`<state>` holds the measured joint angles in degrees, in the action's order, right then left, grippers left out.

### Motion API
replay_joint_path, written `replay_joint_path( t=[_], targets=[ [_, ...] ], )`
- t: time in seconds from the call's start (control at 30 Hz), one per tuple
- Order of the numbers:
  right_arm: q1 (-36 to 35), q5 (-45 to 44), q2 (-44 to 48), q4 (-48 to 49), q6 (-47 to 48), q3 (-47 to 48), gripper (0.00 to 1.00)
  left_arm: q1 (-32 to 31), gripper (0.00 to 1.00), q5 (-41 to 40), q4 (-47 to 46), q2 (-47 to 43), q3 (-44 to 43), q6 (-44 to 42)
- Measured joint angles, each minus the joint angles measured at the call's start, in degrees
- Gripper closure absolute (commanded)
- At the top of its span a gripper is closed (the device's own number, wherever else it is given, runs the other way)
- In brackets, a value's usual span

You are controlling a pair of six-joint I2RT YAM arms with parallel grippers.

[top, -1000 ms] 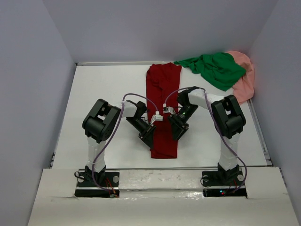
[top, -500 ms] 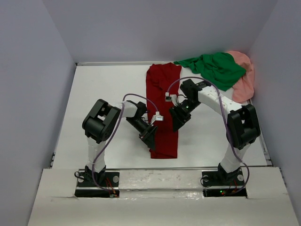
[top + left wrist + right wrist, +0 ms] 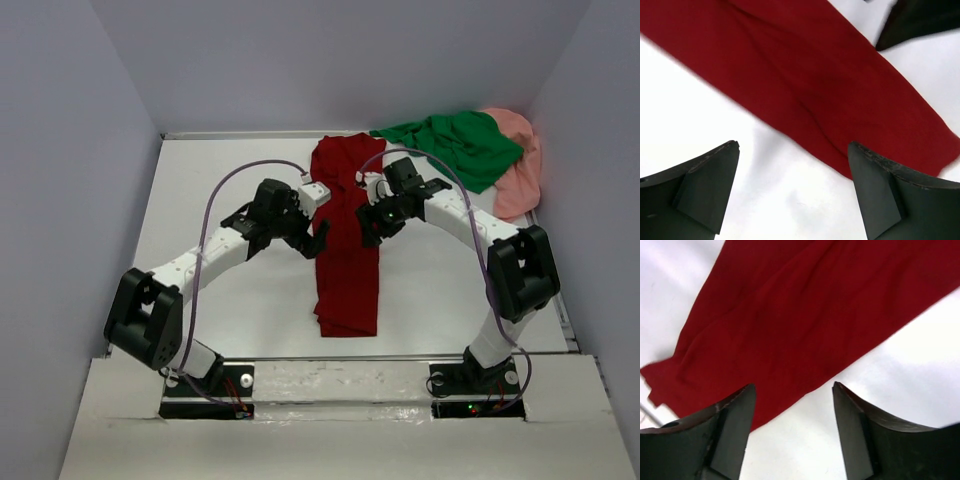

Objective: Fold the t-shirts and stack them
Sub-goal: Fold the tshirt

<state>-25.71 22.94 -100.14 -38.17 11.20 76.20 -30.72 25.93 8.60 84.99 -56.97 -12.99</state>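
The dark red t-shirt (image 3: 347,250) is being flanked by the left gripper (image 3: 318,238) and the right gripper (image 3: 371,227), both being held wide and empty.

White table (image 3: 220,290), dark red t-shirt (image 3: 347,270) lying as a long narrow strip at centre, bright green t-shirt (image 3: 455,145) crumpled at upper right, partly overlying salmon pink t-shirt (image 3: 520,180).
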Motion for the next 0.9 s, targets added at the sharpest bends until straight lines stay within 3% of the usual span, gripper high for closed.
replay_joint_path(
  t=[0.17,0.2,0.27,0.3,0.33,0.43,0.47,0.57,0.73,0.83,0.9],
  targets=[
    [0.00,-5.77,-2.75,5.03,-3.08,3.98,0.27,1.73,0.01,-14.27,-9.42,-3.48,1.36,4.20],
    [0.02,-6.21,-3.54,5.75,-3.52,4.90,0.32,2.03,0.01,-16.28,-10.21,-3.45,1.40,4.96],
    [0.02,-6.47,-4.35,6.56,-4.46,5.97,0.51,2.82,0.01,-17.94,-11.39,-3.52,2.03,6.43],
    [0.02,-6.47,-4.39,6.67,-4.94,6.05,0.67,3.41,0.01,-18.29,-11.85,-3.65,2.58,6.99],
    [0.00,-6.34,-4.46,6.78,-5.14,6.14,1.00,4.15,0.02,-18.75,-12.37,-3.85,3.43,7.67],
    [0.02,-5.49,-4.79,6.67,-7.30,6.51,1.00,6.80,0.21,-19.43,-12.31,-4.35,5.14,9.31],
    [0.00,-5.35,-5.16,6.67,-7.78,6.84,1.00,8.48,0.45,-19.65,-12.33,-4.33,5.31,10.05],
    [0.00,-4.74,-6.99,6.71,-8.48,8.37,1.00,12.02,0.77,-20.28,-13.16,-4.20,5.42,11.34],
    [0.00,-4.50,-11.87,6.62,-8.44,13.49,1.00,13.07,0.72,-20.55,-14.29,-1.97,5.44,12.59],
    [0.00,-5.38,-15.30,6.58,-8.20,18.01,1.00,13.03,0.62,-20.06,-14.25,-1.22,5.57,13.35],
    [0.00,-6.71,-18.40,7.13,-8.04,21.99,1.00,12.81,0.47,-19.91,-14.51,-1.38,5.62,13.53]
  ],
)
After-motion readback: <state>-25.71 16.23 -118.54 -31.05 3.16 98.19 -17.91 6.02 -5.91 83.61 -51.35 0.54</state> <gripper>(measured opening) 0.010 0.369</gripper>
